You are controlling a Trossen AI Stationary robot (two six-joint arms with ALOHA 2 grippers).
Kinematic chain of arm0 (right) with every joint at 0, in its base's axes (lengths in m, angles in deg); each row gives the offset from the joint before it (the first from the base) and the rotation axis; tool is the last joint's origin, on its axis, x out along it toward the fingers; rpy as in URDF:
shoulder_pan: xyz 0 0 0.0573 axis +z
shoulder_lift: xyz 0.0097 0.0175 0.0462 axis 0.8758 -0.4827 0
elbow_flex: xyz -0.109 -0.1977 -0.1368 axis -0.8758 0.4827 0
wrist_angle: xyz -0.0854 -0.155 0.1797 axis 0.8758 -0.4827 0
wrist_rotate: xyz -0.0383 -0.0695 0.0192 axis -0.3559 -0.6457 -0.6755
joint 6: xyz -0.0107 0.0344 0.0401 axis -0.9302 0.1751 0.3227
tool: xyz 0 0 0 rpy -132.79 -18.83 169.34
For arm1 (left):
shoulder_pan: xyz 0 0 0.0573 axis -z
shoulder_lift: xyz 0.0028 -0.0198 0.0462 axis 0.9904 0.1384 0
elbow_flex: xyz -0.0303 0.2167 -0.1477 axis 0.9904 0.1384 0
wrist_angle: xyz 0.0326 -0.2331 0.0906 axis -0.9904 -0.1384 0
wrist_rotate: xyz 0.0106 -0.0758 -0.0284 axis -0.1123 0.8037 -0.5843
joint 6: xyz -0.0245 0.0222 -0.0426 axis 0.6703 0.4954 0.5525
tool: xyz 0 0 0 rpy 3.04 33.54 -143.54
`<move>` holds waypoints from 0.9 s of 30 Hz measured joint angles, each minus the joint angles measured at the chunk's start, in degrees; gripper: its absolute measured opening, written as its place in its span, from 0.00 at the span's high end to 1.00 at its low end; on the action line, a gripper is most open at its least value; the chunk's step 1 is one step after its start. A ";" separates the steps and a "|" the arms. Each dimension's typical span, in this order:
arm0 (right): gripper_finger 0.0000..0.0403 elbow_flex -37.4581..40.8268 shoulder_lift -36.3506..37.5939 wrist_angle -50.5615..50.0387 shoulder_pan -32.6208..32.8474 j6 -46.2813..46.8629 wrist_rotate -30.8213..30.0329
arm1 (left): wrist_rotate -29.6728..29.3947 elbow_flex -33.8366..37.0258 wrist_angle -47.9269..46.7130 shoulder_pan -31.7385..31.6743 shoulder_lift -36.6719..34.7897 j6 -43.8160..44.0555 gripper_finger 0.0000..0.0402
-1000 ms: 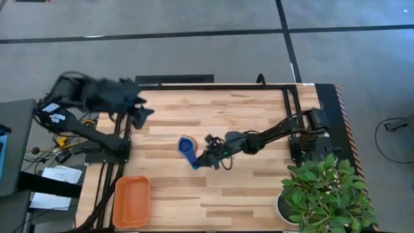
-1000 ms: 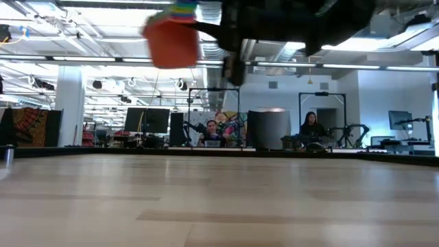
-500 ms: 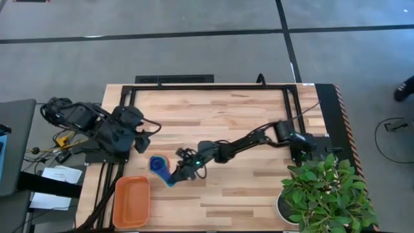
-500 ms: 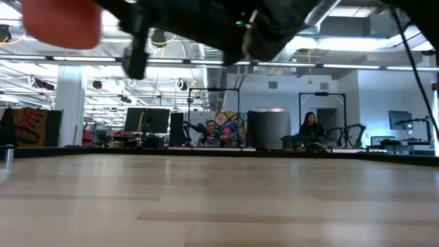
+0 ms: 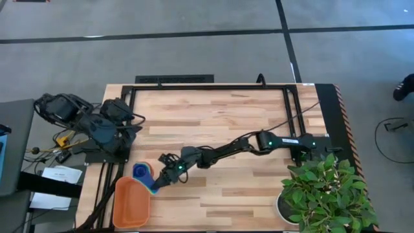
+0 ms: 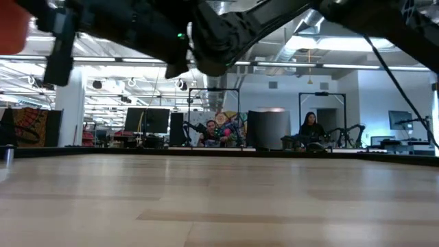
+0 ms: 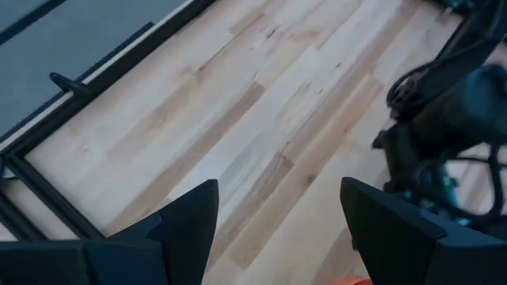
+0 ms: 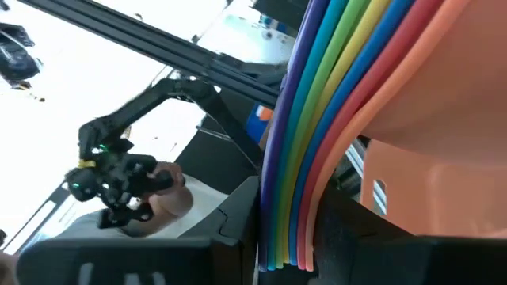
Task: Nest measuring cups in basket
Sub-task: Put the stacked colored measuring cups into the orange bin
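Even overhead light washed the table (image 5: pixel 259 116); beyond it ceiling strips glared, and near arms blurred dark.

You have the basket (image 5: pixel 131 203) at the table's (image 5: pixel 259 188) near left corner. The right gripper (image 5: pixel 157 183) reaches across to it, holding the nested measuring cups (image 5: pixel 142 173) just above the basket's far right corner. The left gripper (image 5: pixel 119 110) sits back at the far left edge. A plant (image 5: pixel 326 191) stands at the near right corner.
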 joint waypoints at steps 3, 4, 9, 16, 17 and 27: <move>0.72 -3.05 -1.28 -4.10 0.45 -0.22 0.13 | -0.93 0.00 0.00 0.01 -1.37 0.09 0.37; 0.72 -3.54 -1.28 -5.59 0.62 -0.85 0.09 | -1.05 0.00 0.00 0.01 -1.64 0.39 0.37; 0.72 -3.74 -1.15 -8.52 1.31 -3.78 0.06 | -0.79 0.00 0.02 0.01 -1.97 1.86 0.37; 0.72 -3.70 -1.14 -9.15 2.24 -5.54 0.06 | 1.01 2.82 0.16 0.01 -1.15 4.16 0.37; 0.72 -3.70 -1.14 -9.13 2.25 -5.54 0.06 | 1.34 3.81 0.32 0.01 -1.24 4.60 0.37; 0.72 -3.70 -1.14 -8.68 3.67 -5.65 -1.51 | 3.72 10.30 3.92 0.01 -1.21 7.54 0.37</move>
